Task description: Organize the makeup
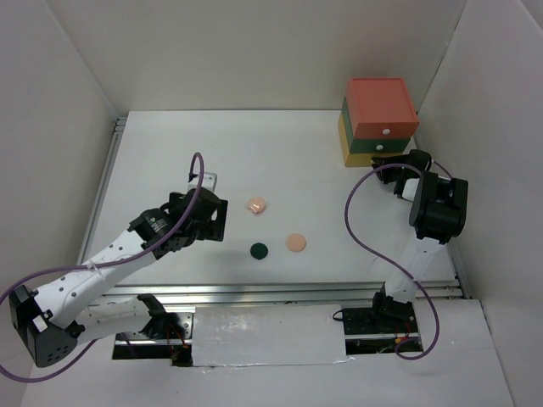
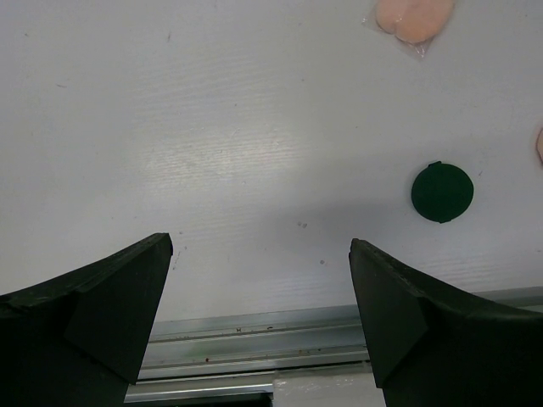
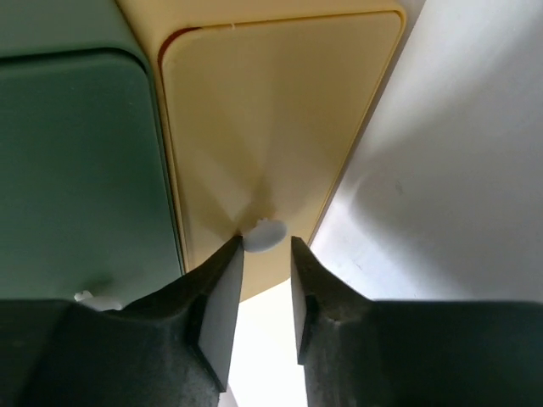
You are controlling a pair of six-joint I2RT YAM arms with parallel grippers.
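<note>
Three compacts lie mid-table: a pink one (image 1: 256,205), a peach one (image 1: 295,242) and a dark-green one (image 1: 259,250). My left gripper (image 1: 214,225) hovers to their left, open and empty. In the left wrist view its jaws (image 2: 259,254) stand wide apart over bare table, with the dark-green compact (image 2: 442,192) and the pink compact (image 2: 413,17) off to the right. My right gripper (image 1: 400,166) is at the front of the drawer box (image 1: 379,119). In the right wrist view its jaws (image 3: 265,246) are narrowly parted, tips at the white knob (image 3: 265,234) of the yellow drawer (image 3: 263,127). Palettes and tubes are out of view.
The red, green and yellow drawer box stands at the back right against the wall. The green drawer (image 3: 76,170) sits above the yellow one. White walls enclose the table (image 1: 170,153). A metal rail (image 2: 254,339) runs along the near edge.
</note>
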